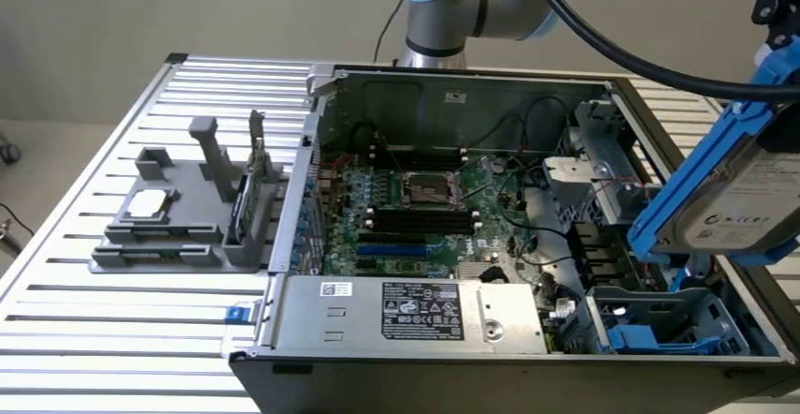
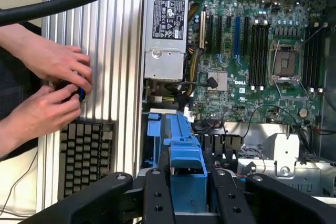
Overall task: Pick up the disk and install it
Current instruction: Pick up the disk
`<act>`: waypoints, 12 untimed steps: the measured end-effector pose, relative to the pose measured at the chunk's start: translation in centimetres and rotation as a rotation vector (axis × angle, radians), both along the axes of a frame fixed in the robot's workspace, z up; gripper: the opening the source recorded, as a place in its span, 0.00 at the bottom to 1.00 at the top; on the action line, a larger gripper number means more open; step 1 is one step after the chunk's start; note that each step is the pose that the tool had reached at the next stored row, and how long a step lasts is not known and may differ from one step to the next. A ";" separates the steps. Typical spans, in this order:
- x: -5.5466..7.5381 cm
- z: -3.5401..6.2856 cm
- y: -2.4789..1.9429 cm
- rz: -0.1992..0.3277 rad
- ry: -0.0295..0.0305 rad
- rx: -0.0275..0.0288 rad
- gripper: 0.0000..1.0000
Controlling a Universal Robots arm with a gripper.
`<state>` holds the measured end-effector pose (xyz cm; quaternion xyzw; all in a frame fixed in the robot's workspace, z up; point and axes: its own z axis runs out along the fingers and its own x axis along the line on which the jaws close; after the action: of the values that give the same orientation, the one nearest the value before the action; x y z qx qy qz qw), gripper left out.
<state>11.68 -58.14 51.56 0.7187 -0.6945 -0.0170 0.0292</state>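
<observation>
The black fingers (image 2: 157, 203) were clamped on either side of the disk (image 1: 748, 194), gripping its blue carrier. The disk hung tilted in the air over the part of the open computer case (image 1: 313, 152) at the exterior view's right. Below it, in the near corner of the case, sat a blue drive bay (image 1: 650, 334) with loose wires and grey metal brackets crowded close around it. A thick black cable (image 1: 625, 49) from the arm (image 1: 456, 2) swept across above the case. The green motherboard (image 1: 413, 208) lay flat in the middle, and a large silver labelled box (image 1: 413, 311) ran along the case's near edge. On the slatted counter (image 1: 150, 339), well apart at the exterior view's left, a grey fixture (image 1: 187, 236) carried a small square chip (image 1: 150, 203). In the wrist view, a person's two hands (image 2: 55, 61) pinched a small dark object over the counter beside a keyboard (image 2: 84, 153), clear of the disk.
</observation>
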 end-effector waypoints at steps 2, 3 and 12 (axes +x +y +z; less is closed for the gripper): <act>0.1 -0.35 -0.15 0.000 -0.0003 -0.0003 0.33; 0.1 -0.51 -0.19 0.000 -0.0007 -0.0007 0.33; 0.5 -2.12 -0.33 -0.007 -0.0050 -0.0017 0.33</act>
<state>12.19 -58.47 49.44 0.7162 -0.6972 -0.0147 0.0280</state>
